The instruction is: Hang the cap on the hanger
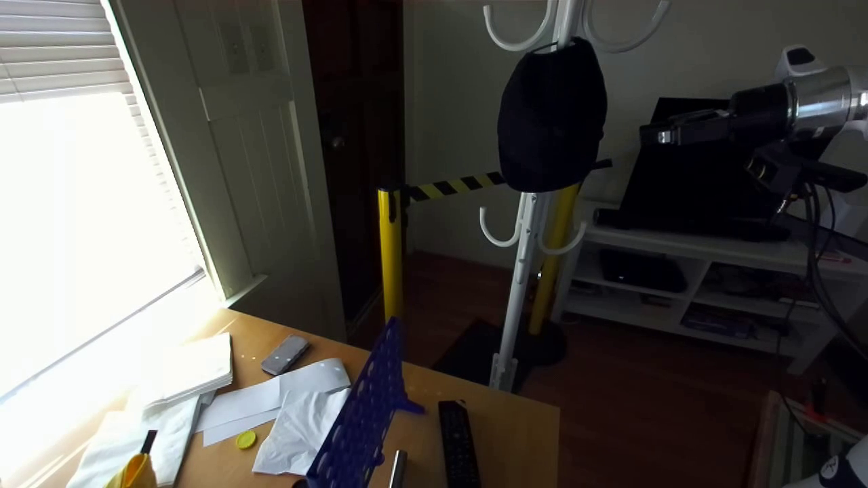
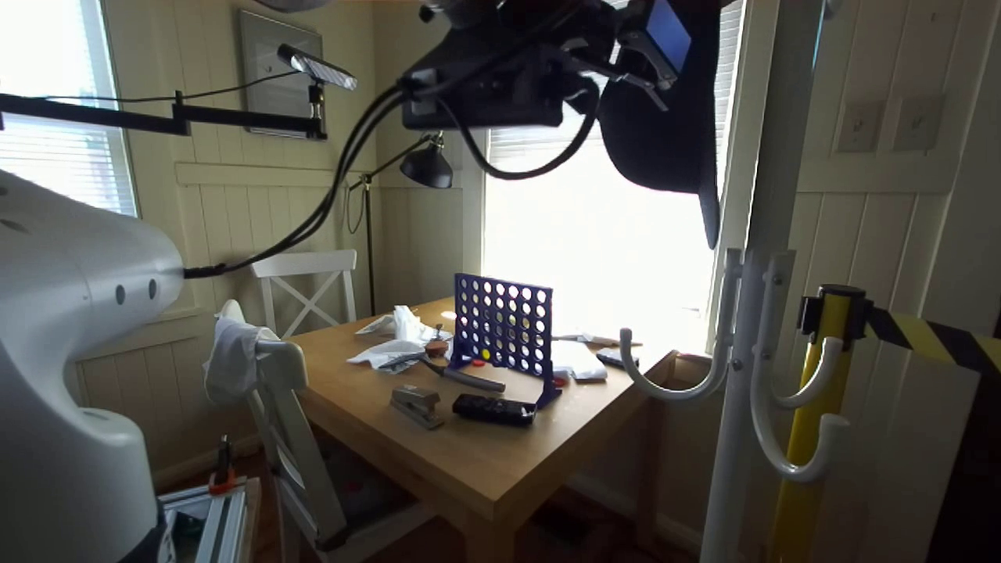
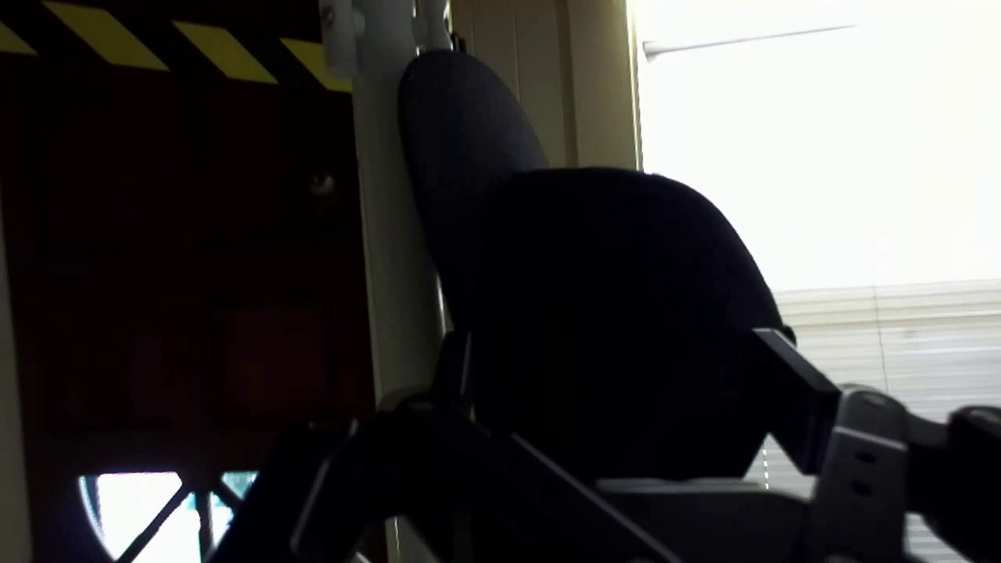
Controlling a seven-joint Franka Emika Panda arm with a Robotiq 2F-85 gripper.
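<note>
Okay so the black baseball cap (image 1: 553,118) is up on the white coat stand (image 1: 521,271), hanging alongside the pole just under the upper hooks, brim pointing down. Can't make out exactly what it's caught on, though. The Robotiq gripper (image 3: 616,348) is near it with its jaws spread pretty wide: in the wrist view the dome of the crown shows up between them, while in an exterior view you can see a clear gap between the gripper and the fabric, so they're apart. A yellow stanchion (image 1: 391,251) stands off to the side, its striped belt (image 1: 461,184) running behind the cap from that angle. Over on the desk (image 1: 519,420) there's a blue Connect Four rack (image 1: 366,400) standing upright, with a black remote (image 2: 494,409) near its foot and a stapler (image 2: 417,405) just beside the remote. Further along the desk a small yellow disc (image 1: 245,440) lies next to a crumpled white tissue (image 1: 305,430). A white chair (image 2: 301,453) by the desk has a pale cloth (image 2: 233,360) slung over its back, there's a black lamp (image 2: 427,166) in the corner, and the window (image 2: 586,227) behind the desk is glaring like crazy.
</note>
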